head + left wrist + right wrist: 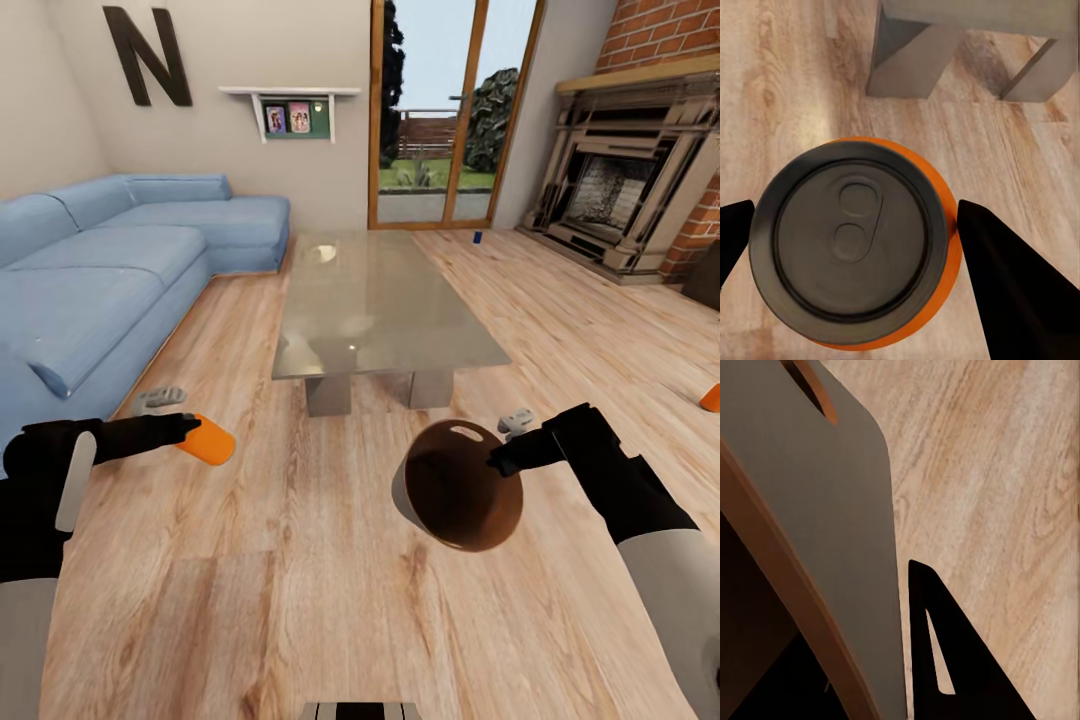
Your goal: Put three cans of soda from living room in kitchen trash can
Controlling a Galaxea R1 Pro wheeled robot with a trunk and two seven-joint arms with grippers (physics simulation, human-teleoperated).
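The left gripper fingers hold an orange soda can, the right gripper fingers pinch the trash can rim above the floor.

Matt grey metal tash can, glossy glass coffee table, pale grained wood floor.

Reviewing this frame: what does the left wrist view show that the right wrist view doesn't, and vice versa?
Left wrist only: the orange can end-on, pull tab visible, between the left gripper fingers, plus the coffee table's legs. Right wrist only: the trash can wall with its handle hole, clamped at the rim by the right gripper. Shared: the pale wood floor.
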